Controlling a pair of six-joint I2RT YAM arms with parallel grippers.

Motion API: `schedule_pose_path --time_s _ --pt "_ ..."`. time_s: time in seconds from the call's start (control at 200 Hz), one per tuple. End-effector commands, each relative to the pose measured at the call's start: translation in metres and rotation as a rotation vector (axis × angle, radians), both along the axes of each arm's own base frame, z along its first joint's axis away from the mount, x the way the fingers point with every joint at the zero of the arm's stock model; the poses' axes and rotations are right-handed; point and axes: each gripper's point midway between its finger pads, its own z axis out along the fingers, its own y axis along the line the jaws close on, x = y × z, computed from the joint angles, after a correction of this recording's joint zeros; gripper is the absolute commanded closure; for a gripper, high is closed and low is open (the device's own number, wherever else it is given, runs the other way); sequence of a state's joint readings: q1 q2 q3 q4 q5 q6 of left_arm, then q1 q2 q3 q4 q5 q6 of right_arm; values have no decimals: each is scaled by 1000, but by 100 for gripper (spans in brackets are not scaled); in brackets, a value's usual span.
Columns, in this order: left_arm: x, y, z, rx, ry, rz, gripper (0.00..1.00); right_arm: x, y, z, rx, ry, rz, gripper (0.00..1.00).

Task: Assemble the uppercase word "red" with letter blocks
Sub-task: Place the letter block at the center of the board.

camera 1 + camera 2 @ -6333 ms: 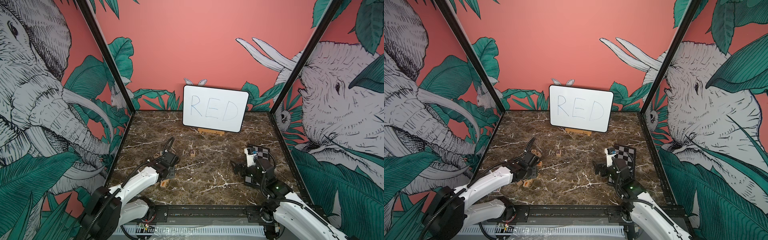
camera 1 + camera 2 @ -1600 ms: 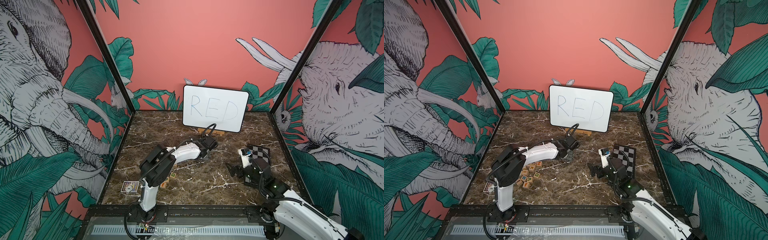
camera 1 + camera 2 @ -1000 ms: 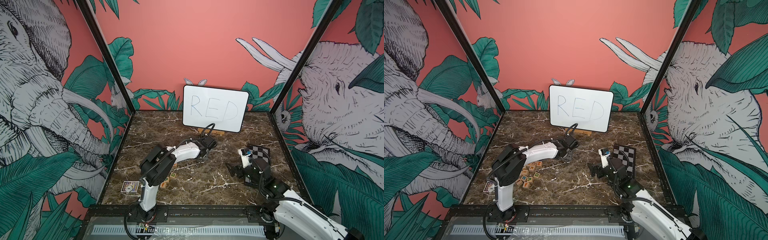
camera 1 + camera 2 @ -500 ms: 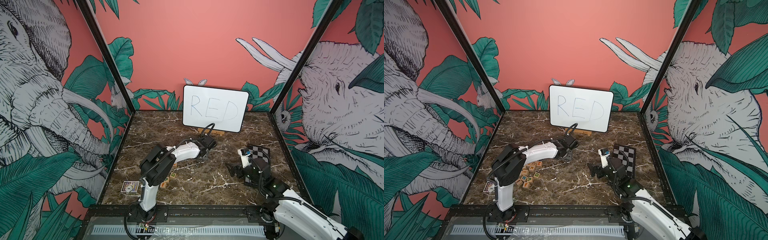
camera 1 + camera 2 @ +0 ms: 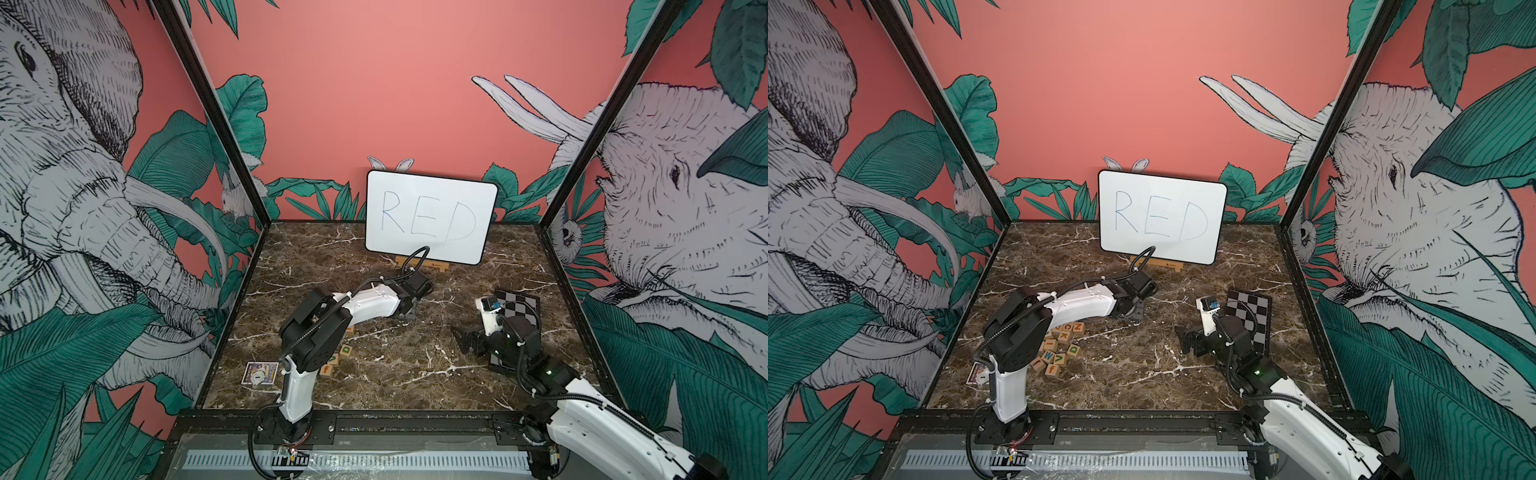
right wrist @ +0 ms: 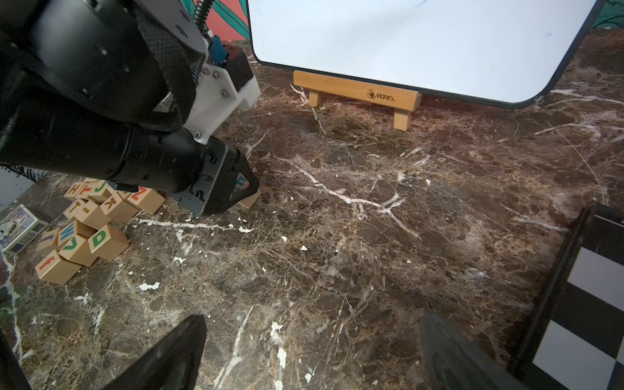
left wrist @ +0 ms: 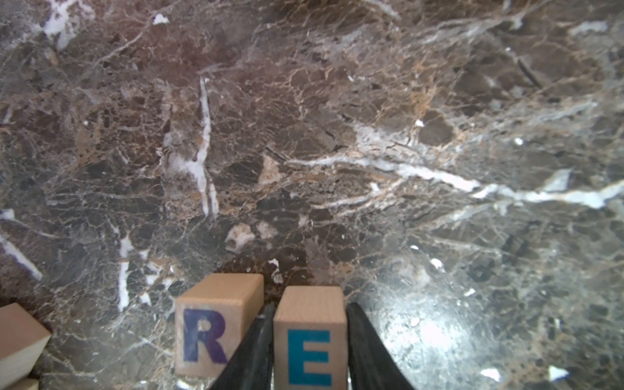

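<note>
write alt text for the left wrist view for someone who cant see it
The left gripper clasps the E block, a pale wooden cube with a teal letter, on the dark marble table. The R block, lettered purple, stands close beside it, with one black finger in the gap between them. Part of another wooden block shows at the frame's edge.

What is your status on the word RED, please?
Left hand shut on E, beside R. Right hand open, idle. D in the pile, not yet placed. Nothing in the way.
</note>
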State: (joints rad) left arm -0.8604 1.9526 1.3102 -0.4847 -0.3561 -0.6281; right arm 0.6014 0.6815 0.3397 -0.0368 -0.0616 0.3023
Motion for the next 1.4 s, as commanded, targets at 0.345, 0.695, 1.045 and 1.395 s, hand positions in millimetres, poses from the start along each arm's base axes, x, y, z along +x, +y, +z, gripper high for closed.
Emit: schedule_pose_path --time_s 0.345,0.695,1.045,1.395 --pt "11 -6 10 -18 -37 -3 64 3 3 9 12 -28 7 2" --pt "13 -9 10 -21 -42 -15 64 3 3 8 11 -26 8 2" --pt "12 -8 11 -21 -39 -10 58 2 3 8 10 -28 8 2" --pt "8 -10 44 -69 -61 -35 52 2 4 9 11 -28 10 2"
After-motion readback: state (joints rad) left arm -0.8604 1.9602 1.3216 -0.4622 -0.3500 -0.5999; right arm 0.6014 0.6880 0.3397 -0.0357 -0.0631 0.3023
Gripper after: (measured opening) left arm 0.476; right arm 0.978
